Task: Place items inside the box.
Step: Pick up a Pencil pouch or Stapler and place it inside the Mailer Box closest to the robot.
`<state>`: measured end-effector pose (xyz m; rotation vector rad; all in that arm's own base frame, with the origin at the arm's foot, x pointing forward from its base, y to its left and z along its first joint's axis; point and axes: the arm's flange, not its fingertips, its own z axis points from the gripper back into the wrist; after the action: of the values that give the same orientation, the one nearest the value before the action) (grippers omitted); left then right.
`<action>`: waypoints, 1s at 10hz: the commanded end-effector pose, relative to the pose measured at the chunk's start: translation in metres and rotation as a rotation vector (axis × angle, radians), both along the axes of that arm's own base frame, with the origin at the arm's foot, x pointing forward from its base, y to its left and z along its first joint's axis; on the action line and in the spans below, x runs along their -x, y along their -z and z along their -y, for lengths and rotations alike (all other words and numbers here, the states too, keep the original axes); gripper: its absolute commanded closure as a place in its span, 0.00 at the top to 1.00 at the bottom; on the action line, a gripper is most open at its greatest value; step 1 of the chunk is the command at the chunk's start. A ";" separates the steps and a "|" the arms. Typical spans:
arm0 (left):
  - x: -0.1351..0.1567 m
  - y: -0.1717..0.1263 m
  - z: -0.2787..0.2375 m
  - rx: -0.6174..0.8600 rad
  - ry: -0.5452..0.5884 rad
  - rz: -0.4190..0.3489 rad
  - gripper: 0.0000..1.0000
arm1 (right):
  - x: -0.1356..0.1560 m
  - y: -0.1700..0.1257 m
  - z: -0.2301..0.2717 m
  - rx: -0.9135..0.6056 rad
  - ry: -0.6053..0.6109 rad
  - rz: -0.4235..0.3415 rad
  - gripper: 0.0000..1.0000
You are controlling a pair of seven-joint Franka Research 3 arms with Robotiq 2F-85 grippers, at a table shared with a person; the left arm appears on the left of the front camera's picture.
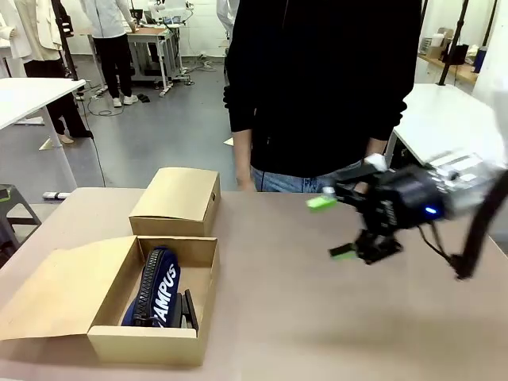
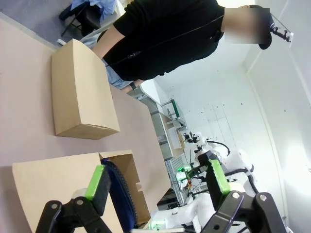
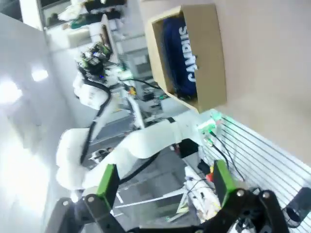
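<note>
Cardboard comes first at the left: an open brown box (image 1: 147, 305) with its flap folded flat outward, so nothing blocks the way in from above. The left gripper (image 2: 158, 180) is held level off to the side of it, green-padded fingers (image 2: 95, 183) spread wide and holding nothing, with the box rim showing between and below them. Inside the open box lies the navy zip pouch lettered "CAMPUS" in white (image 1: 155, 287), standing on its long edge with the zip upward, probably so that it leaves room alongside. Pressed against its right flank, toward the box wall, sits a dark object (image 1: 188, 309), likely a black stapler, though it is too small to be sure. Beyond the open box, farther from the claw, a closed plain cardboard box (image 1: 176, 201) rests on the brown table (image 1: 294, 317).

Well to the right, the right gripper (image 1: 332, 227) hangs above bare tabletop, turned sideways, its green pads (image 1: 321, 203) far apart and empty. A person in a black top (image 1: 317, 79) stands behind the table's far edge, just beyond that claw. Judging by this, at least two items are already packed.
</note>
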<state>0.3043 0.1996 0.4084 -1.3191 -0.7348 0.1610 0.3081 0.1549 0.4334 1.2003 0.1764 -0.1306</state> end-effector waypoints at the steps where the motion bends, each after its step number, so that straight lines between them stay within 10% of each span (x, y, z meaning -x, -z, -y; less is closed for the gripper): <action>1: 0.000 -0.001 0.001 0.009 -0.005 0.031 1.00 | 0.002 0.026 0.040 -0.124 0.039 0.003 1.00; 6: 0.000 -0.001 0.001 0.009 -0.005 0.031 1.00 | 0.068 0.098 0.159 -0.355 0.146 0.264 1.00; 8: 0.000 -0.001 0.001 0.009 -0.005 0.031 1.00 | 0.083 0.132 0.148 -0.284 0.153 0.222 1.00; 9: 0.000 -0.001 0.001 0.009 -0.005 0.031 1.00 | -0.025 0.067 0.188 -0.324 0.205 0.223 1.00; 10: 0.000 -0.001 0.001 0.009 -0.005 0.031 1.00 | -0.025 0.067 0.188 -0.324 0.205 0.223 1.00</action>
<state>0.3044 0.1998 0.4087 -1.3184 -0.7354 0.1602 0.3286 -0.0449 0.3403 1.5452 -0.1272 -0.1325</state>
